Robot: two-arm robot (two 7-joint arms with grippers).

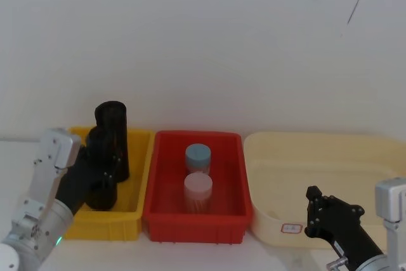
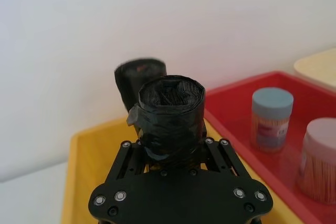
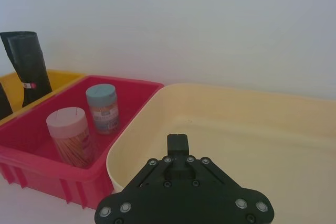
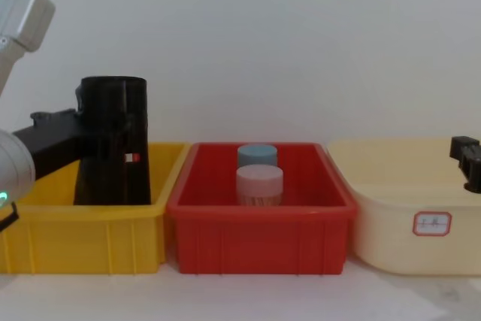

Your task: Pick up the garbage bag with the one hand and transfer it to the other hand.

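Nearest, the left gripper clamps the garbage bag, long axis upright in the yellow bin; right gripper closed.

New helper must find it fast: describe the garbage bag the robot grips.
Find the yellow bin, leftmost of three trays. Two black rolls stand upright in it; the garbage bag is the nearer one, in the left gripper. Unlike the rear roll, it has no red-and-white band.
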